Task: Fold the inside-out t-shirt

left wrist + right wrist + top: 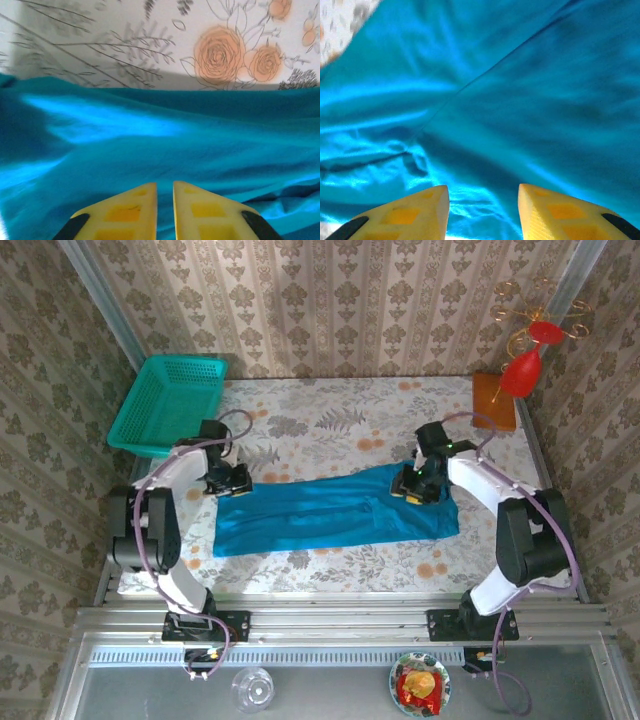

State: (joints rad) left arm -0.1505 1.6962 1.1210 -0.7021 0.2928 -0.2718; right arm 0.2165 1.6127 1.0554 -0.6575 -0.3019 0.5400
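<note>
Snagging a single layer is the hazard, since a shallow pinch would slip. The right claw (482,189) stands parted over the inside-out t-shirt (335,512), and the left claw (164,185) is nearly clenched and empty. The shirt lies spread mid-worktop (330,420) — claws at its 10 and 2 o'clock edges.
</note>
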